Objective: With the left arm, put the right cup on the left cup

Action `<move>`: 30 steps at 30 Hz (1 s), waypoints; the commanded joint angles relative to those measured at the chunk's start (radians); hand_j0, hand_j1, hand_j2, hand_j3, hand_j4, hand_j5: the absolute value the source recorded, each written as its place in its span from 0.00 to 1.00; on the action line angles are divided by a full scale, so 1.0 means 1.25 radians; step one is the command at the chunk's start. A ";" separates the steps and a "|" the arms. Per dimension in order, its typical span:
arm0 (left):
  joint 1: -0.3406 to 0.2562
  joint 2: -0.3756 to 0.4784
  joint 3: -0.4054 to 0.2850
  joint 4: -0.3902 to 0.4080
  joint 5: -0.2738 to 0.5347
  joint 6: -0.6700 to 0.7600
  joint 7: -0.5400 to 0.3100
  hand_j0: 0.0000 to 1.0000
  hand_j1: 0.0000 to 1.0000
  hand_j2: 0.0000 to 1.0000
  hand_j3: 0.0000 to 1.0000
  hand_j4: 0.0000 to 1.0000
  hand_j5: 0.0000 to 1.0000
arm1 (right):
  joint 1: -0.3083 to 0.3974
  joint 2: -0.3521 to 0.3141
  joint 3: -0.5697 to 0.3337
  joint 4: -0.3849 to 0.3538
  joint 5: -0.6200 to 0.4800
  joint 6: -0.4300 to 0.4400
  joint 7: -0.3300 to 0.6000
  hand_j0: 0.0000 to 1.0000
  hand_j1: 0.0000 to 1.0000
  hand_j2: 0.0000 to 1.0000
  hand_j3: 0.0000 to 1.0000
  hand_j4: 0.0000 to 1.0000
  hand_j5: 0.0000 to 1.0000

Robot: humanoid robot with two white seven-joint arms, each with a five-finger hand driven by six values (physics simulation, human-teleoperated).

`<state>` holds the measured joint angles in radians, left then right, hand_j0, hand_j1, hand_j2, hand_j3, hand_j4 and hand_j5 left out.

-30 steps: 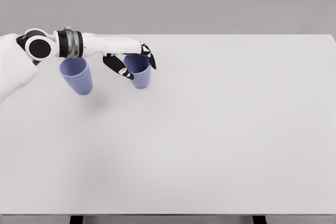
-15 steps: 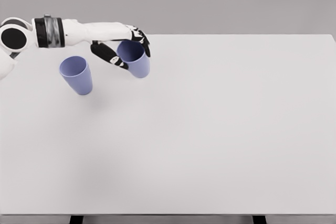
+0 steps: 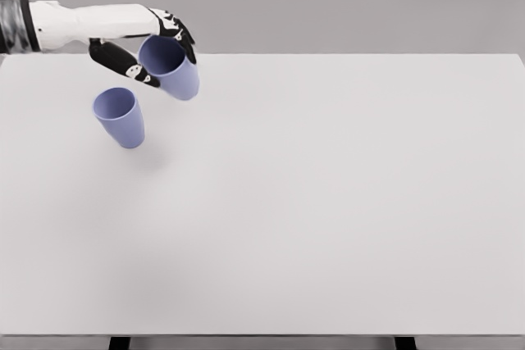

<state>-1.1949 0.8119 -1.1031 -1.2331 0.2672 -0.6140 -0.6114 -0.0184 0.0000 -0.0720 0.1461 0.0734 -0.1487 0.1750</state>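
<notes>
- Head view looked down on a wide, pale surface (image 3: 328, 202) that filled most of the picture, with a plain grey wall behind its far edge.
- At the far left, a white arm (image 3: 82, 18) came in from the left edge of the picture and reached to the right, level with the far edge of the surface. A dark band showed on it right at the picture's edge.
- At the end of that arm, the left robot hand (image 3: 152, 51) had white and black fingers curled around a cup. The thumb (image 3: 123, 63) lay along the cup's left side and the other fingers wrapped over its top right.
- The held cup (image 3: 174, 71) was pale blue-violet. It was lifted clear of the surface and tilted, with its open mouth turned up and toward the left, and its narrower base pointing down and to the right.
- Just below and to the left of the held cup, a second cup (image 3: 120, 118) of the same colour and shape stood on the surface near its far left corner. Its mouth faced up. It was free of the robot hand and apart from the held cup.
- A faint soft shadow lay on the surface just right of the standing cup.
- At the bottom edge, two dark legs (image 3: 120, 343) showed under the near edge of the surface, one toward the left and one toward the right.
</notes>
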 commanded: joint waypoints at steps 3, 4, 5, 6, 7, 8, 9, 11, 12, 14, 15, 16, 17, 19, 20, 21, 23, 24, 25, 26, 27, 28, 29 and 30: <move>-0.014 0.044 -0.003 -0.015 0.013 0.002 0.000 0.63 0.63 0.63 0.63 0.63 0.63 | 0.000 0.000 0.001 0.000 0.000 0.000 0.000 1.00 1.00 1.00 1.00 1.00 1.00; -0.020 0.050 -0.004 -0.016 0.013 0.002 0.000 0.63 0.63 0.63 0.63 0.63 0.63 | 0.000 0.000 0.000 0.000 0.000 0.000 0.000 1.00 1.00 1.00 1.00 1.00 1.00; -0.022 0.055 -0.005 -0.016 0.013 0.002 0.000 0.63 0.63 0.63 0.63 0.63 0.63 | 0.000 0.000 0.000 0.000 0.000 0.000 0.000 1.00 1.00 1.00 1.00 1.00 1.00; -0.023 0.056 -0.006 -0.016 0.013 0.002 0.000 0.63 0.63 0.63 0.63 0.63 0.63 | 0.000 0.000 0.000 0.000 0.000 0.000 0.000 1.00 1.00 1.00 1.00 1.00 1.00; -0.025 0.056 -0.006 -0.015 0.013 0.002 0.000 0.63 0.63 0.63 0.63 0.63 0.63 | 0.000 0.000 0.000 0.000 0.000 0.000 0.001 1.00 1.00 1.00 1.00 1.00 1.00; -0.026 0.062 -0.006 -0.014 0.013 0.002 0.000 0.63 0.63 0.63 0.63 0.63 0.63 | 0.000 0.000 0.000 0.001 0.000 0.000 0.000 1.00 1.00 1.00 1.00 1.00 1.00; -0.029 0.068 -0.006 -0.012 0.012 0.002 0.000 0.63 0.63 0.63 0.63 0.63 0.63 | 0.000 0.000 0.000 0.000 0.000 0.000 0.000 1.00 1.00 1.00 1.00 1.00 1.00; -0.038 0.086 -0.006 -0.012 0.012 0.002 0.000 0.63 0.63 0.63 0.63 0.63 0.63 | 0.001 0.000 0.000 0.000 0.000 0.000 0.001 1.00 1.00 1.00 1.00 1.00 1.00; -0.041 0.089 -0.006 -0.014 0.012 0.002 0.000 0.63 0.63 0.63 0.63 0.63 0.63 | 0.000 0.000 0.001 0.001 0.000 0.000 0.000 1.00 1.00 1.00 1.00 1.00 1.00; -0.042 0.105 -0.006 -0.014 0.013 0.002 0.000 0.63 0.63 0.63 0.63 0.63 0.63 | 0.000 0.000 0.000 0.001 0.000 0.000 0.000 1.00 1.00 1.00 1.00 1.00 1.00; -0.042 0.111 -0.006 -0.009 0.013 0.002 0.000 0.63 0.63 0.63 0.63 0.63 0.63 | 0.000 0.000 0.000 0.001 0.000 0.000 0.000 1.00 1.00 1.00 1.00 1.00 1.00; -0.042 0.119 -0.007 -0.009 0.013 0.002 0.000 0.63 0.63 0.63 0.63 0.63 0.63 | 0.000 0.000 0.001 0.000 0.000 0.000 0.000 1.00 1.00 1.00 1.00 1.00 1.00; -0.041 0.125 -0.008 -0.008 0.012 0.002 0.000 0.63 0.63 0.63 0.63 0.63 0.63 | 0.000 0.000 0.000 0.001 0.000 0.000 0.000 1.00 1.00 1.00 1.00 1.00 1.00; -0.041 0.135 -0.024 -0.003 0.013 0.002 0.000 0.63 0.63 0.63 0.63 0.63 0.63 | 0.000 0.000 0.000 0.000 0.000 0.000 0.000 1.00 1.00 1.00 1.00 1.00 1.00; -0.039 0.141 -0.029 -0.001 0.013 0.002 0.000 0.64 0.64 0.64 0.64 0.64 0.64 | 0.000 0.000 0.000 0.000 0.000 0.000 0.000 1.00 1.00 1.00 1.00 1.00 1.00; -0.038 0.143 -0.032 0.000 0.013 0.002 0.000 0.64 0.64 0.64 0.64 0.64 0.64 | 0.000 0.000 0.000 0.000 0.000 0.000 0.000 1.00 1.00 1.00 1.00 1.00 1.00; -0.038 0.151 -0.043 0.004 0.013 0.002 0.000 0.64 0.64 0.64 0.64 0.64 0.64 | 0.000 0.000 0.000 0.001 0.000 0.000 0.000 1.00 1.00 1.00 1.00 1.00 1.00; -0.034 0.152 -0.043 0.005 0.012 0.002 0.000 0.64 0.64 0.64 0.64 0.64 0.64 | 0.000 0.000 0.000 0.001 0.000 0.000 0.000 1.00 1.00 1.00 1.00 1.00 1.00; -0.032 0.152 -0.043 0.006 0.012 0.002 0.000 0.64 0.64 0.64 0.64 0.64 0.64 | 0.000 0.000 0.000 0.001 0.000 0.000 0.001 1.00 1.00 1.00 1.00 1.00 1.00; -0.029 0.152 -0.043 0.008 0.012 0.002 0.000 0.64 0.64 0.64 0.64 0.64 0.64 | 0.000 0.000 0.000 0.001 0.000 0.000 0.000 1.00 1.00 1.00 1.00 1.00 1.00; -0.028 0.152 -0.044 0.010 0.012 0.002 0.000 0.64 0.64 0.64 0.64 0.64 0.64 | 0.000 0.000 0.000 0.001 0.000 0.000 0.000 1.00 1.00 1.00 1.00 1.00 1.00; -0.028 0.152 -0.044 0.013 0.012 0.002 0.000 0.64 0.64 0.64 0.64 0.64 0.64 | 0.001 0.000 0.000 0.000 0.000 0.000 0.001 1.00 1.00 1.00 1.00 1.00 1.00; -0.027 0.152 -0.044 0.017 0.012 0.002 0.000 0.64 0.64 0.64 0.64 0.64 0.64 | 0.000 0.000 0.000 0.001 0.000 0.000 0.000 1.00 1.00 1.00 1.00 1.00 1.00; -0.026 0.151 -0.044 0.024 0.012 0.002 0.000 0.64 0.64 0.64 0.64 0.64 0.64 | 0.000 0.000 0.000 0.001 0.000 0.000 0.000 1.00 1.00 1.00 1.00 1.00 1.00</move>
<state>-1.2272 0.9992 -1.1587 -1.2130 0.2752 -0.6141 -0.6115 -0.0184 0.0000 -0.0720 0.1461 0.0734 -0.1487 0.1747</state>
